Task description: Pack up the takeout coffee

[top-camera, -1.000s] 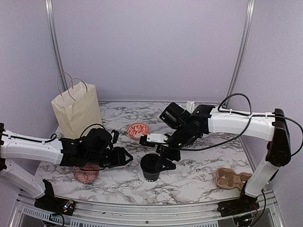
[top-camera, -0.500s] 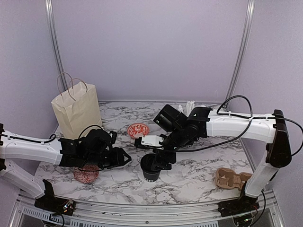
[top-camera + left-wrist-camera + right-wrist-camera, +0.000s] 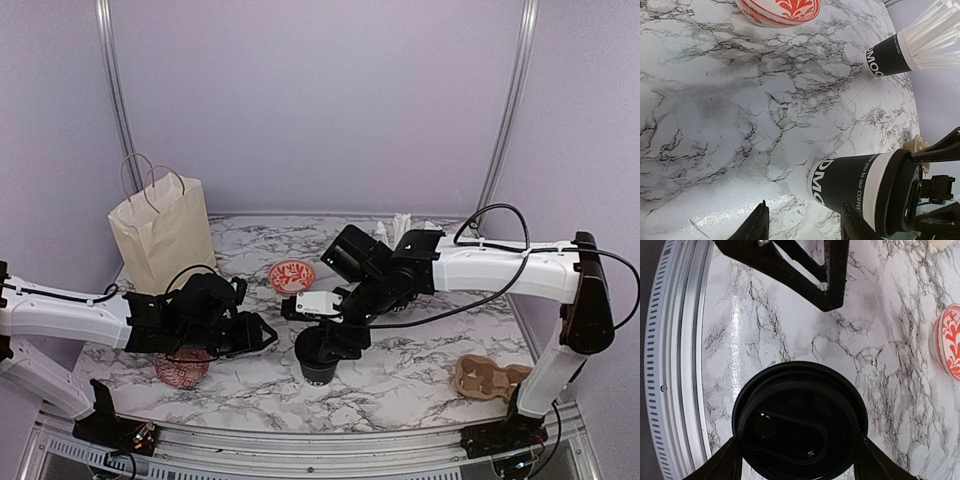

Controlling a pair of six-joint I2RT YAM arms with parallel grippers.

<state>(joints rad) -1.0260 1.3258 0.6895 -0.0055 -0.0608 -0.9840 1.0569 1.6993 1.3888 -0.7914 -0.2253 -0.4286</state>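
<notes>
The takeout coffee cup (image 3: 318, 368) is black with white print and stands at the middle front of the table. In the left wrist view the cup (image 3: 850, 185) has the black lid (image 3: 901, 192) on its rim. My right gripper (image 3: 335, 335) is directly over the cup. In its wrist view its fingers (image 3: 726, 462) sit against both sides of the lid (image 3: 800, 425), shut on it. My left gripper (image 3: 262, 335) is open and empty, just left of the cup. Its fingertips (image 3: 759, 222) point toward the cup without touching it.
A black cup of white straws (image 3: 890, 52) stands at the back. Red-and-white bowls (image 3: 182, 368) sit behind the cup (image 3: 291, 275) and under my left arm. A paper bag (image 3: 160, 235) stands at the back left, a cardboard cup carrier (image 3: 490, 378) at the front right.
My right gripper has moved slightly left over the cup and closed on the lid. The left arm has not moved.
</notes>
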